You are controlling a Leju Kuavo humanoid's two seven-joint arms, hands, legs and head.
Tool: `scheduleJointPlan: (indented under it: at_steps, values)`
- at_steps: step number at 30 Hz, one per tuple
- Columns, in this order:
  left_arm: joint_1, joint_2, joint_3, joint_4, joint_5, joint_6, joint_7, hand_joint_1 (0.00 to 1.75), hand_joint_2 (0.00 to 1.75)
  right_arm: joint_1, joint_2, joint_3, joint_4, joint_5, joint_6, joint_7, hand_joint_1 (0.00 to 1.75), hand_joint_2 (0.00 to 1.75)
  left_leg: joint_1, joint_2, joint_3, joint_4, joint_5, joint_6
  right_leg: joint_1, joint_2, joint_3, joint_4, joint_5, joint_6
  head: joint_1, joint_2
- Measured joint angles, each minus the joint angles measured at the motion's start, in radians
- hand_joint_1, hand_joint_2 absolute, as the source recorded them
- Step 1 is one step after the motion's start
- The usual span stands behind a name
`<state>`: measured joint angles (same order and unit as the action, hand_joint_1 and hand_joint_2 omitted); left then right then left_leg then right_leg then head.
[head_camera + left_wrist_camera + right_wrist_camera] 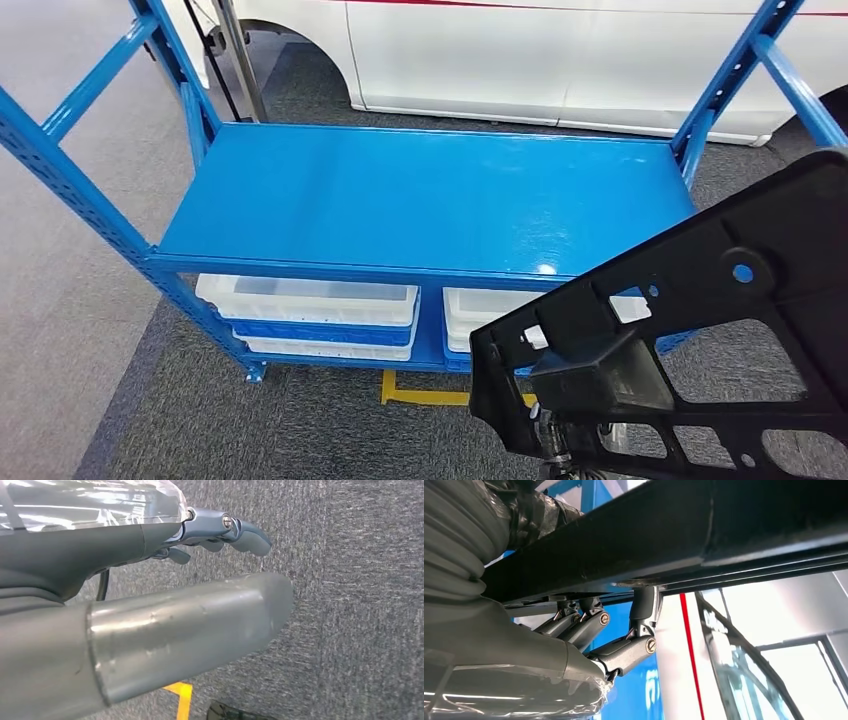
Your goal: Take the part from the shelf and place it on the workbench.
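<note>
Closest in, the right hand (594,640) in the right wrist view has its fingers (644,610) curled up against the underside of the black part (704,535), gripping it along a long dark edge. Seen from the head view, that part (700,340) fills the lower right of the frame: a flat black plastic bracket with large cut-out openings, ribbed webs, a blocky boss near its lower left corner and a small round hole toward the upper right. It is held up in front of the shelf, tilted, its lower left corner overlapping the front rail.

The left hand (220,530) in the left wrist view hangs over grey carpet (360,605) with its fingers loosely apart and nothing in them.

Farther off, the blue shelf (420,200) spans the middle of the head view. White bins (310,300) sit on its lower level. Beyond, along the top edge, stands a white car (560,50).
</note>
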<state>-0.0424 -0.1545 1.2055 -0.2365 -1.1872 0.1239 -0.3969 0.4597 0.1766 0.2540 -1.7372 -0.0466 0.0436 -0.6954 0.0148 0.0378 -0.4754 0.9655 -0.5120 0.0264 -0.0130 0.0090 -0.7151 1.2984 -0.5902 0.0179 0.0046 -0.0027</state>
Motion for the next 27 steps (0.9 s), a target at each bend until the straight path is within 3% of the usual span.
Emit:
scheduleJointPlan:
  at_steps: [1,3,5,6,8,9,11,12,14,15,16,17,19,21,22,24,25,27]
  values:
    - [0.0,0.0,0.001,0.0,-0.001,0.0,0.002,0.0,0.0,0.006,0.008,-0.014,0.0,0.004,0.012,0.0,1.75,1.75,0.0,0.011,-0.002,0.003,-0.001,-0.002,-0.004,-0.004,0.015,-0.012,0.013,0.003,0.0,0.0]
    - [-0.001,0.0,0.002,0.0,-0.003,-0.001,0.004,0.0,0.0,0.014,0.025,-0.042,-0.002,0.013,0.038,0.0,1.75,1.75,0.001,0.03,-0.002,0.013,-0.007,-0.009,-0.009,-0.029,0.091,-0.133,0.065,0.006,0.0,0.0]
    - [-0.003,0.0,0.005,0.0,-0.004,-0.001,0.004,0.0,0.0,0.018,0.046,-0.07,-0.006,0.023,0.065,0.0,1.75,1.75,-0.002,0.044,-0.002,0.025,-0.014,-0.021,-0.004,-0.059,0.146,-0.233,0.091,-0.003,0.0,0.0]
    - [-0.005,0.0,0.007,0.0,-0.006,-0.002,0.004,0.0,0.0,0.021,0.057,-0.084,-0.009,0.027,0.078,0.0,1.75,1.75,-0.004,0.05,-0.002,0.029,-0.016,-0.027,0.001,-0.066,0.151,-0.247,0.089,-0.01,0.0,0.0]
    - [-0.009,-0.001,0.011,0.0,-0.01,-0.003,0.004,0.0,0.0,0.027,0.082,-0.113,-0.013,0.031,0.107,0.0,1.75,1.75,-0.005,0.062,-0.001,0.031,-0.016,-0.037,0.005,-0.051,0.144,-0.246,0.092,-0.023,0.0,0.0]
    - [-0.011,-0.001,0.013,0.0,-0.012,-0.003,0.004,0.0,0.0,0.03,0.093,-0.127,-0.015,0.03,0.12,0.0,1.75,1.75,-0.003,0.058,-0.002,0.034,-0.021,-0.041,0.004,-0.043,0.142,-0.249,0.094,-0.03,0.0,0.0]
    - [-0.012,-0.002,0.016,0.0,-0.015,-0.004,0.004,0.0,0.0,0.032,0.117,-0.152,-0.018,0.023,0.14,0.0,1.75,1.75,0.001,0.022,-0.023,0.08,-0.059,-0.049,-0.001,-0.027,0.138,-0.256,0.102,-0.043,-0.001,0.0]
    - [-0.012,-0.002,0.017,0.0,-0.017,-0.004,0.004,0.0,0.0,0.033,0.128,-0.163,-0.019,0.018,0.146,0.0,1.75,1.75,0.004,-0.003,-0.048,0.133,-0.092,-0.052,-0.001,-0.018,0.136,-0.257,0.105,-0.048,-0.001,0.0]
    - [-0.009,-0.001,0.018,0.0,-0.02,-0.004,0.004,0.0,0.0,0.033,0.142,-0.184,-0.021,0.007,0.152,0.0,1.75,1.75,0.005,-0.027,-0.109,0.263,-0.147,-0.053,0.002,0.003,0.13,-0.257,0.108,-0.053,-0.001,0.0]
    - [-0.007,-0.001,0.018,0.0,-0.021,-0.005,0.005,0.0,0.0,0.035,0.147,-0.193,-0.021,0.004,0.152,0.0,1.75,1.75,0.005,-0.03,-0.128,0.301,-0.152,-0.053,0.003,0.014,0.128,-0.255,0.109,-0.055,-0.001,0.0]
    - [-0.007,-0.001,0.018,0.0,-0.023,-0.005,0.006,0.0,0.0,0.036,0.15,-0.201,-0.021,0.002,0.15,0.0,1.75,1.75,0.005,-0.032,-0.13,0.303,-0.137,-0.051,0.004,0.027,0.126,-0.253,0.11,-0.055,-0.001,0.0]
    - [-0.007,-0.001,0.018,0.0,-0.025,-0.005,0.006,0.0,0.0,0.038,0.154,-0.207,-0.021,0.003,0.146,0.0,1.75,1.75,0.005,-0.036,-0.114,0.267,-0.105,-0.048,0.004,0.04,0.126,-0.25,0.11,-0.055,-0.001,0.0]
    - [-0.007,0.001,0.018,0.0,-0.03,-0.006,0.008,0.0,0.0,0.04,0.161,-0.215,-0.021,0.008,0.137,0.0,1.75,1.75,0.005,-0.073,-0.06,0.141,-0.037,-0.038,0.006,0.063,0.124,-0.245,0.111,-0.053,-0.001,0.0]
    - [-0.007,0.003,0.018,0.0,-0.033,-0.007,0.01,0.0,0.0,0.04,0.167,-0.221,-0.021,0.013,0.132,0.0,1.75,1.75,0.004,-0.11,-0.026,0.058,-0.016,-0.03,0.005,0.086,0.117,-0.242,0.116,-0.043,-0.001,0.0]
    - [-0.008,0.004,0.018,0.0,-0.035,-0.008,0.011,0.0,0.0,0.041,0.169,-0.223,-0.021,0.015,0.13,0.0,1.75,1.75,0.002,-0.115,-0.023,0.049,-0.019,-0.028,0.003,0.097,0.112,-0.243,0.121,-0.036,-0.001,0.0]
    - [-0.01,0.005,0.018,0.0,-0.038,-0.012,0.012,0.0,0.0,0.044,0.171,-0.227,-0.023,0.017,0.125,0.0,1.75,1.75,0.003,-0.093,-0.02,0.036,-0.012,-0.023,0.0,0.111,0.104,-0.245,0.128,-0.02,-0.001,0.0]
    - [-0.011,0.005,0.018,0.0,-0.04,-0.015,0.011,0.0,0.0,0.046,0.171,-0.229,-0.024,0.017,0.122,0.0,1.75,1.75,0.005,-0.081,-0.018,0.028,-0.006,-0.017,0.002,0.097,0.098,-0.236,0.121,-0.015,0.0,0.0]
    - [-0.01,0.004,0.018,0.0,-0.043,-0.02,0.009,0.0,0.0,0.045,0.171,-0.231,-0.028,0.017,0.118,0.0,1.75,1.75,0.009,-0.051,-0.017,0.017,0.003,-0.009,0.006,0.043,0.064,-0.161,0.071,-0.009,0.003,0.0]
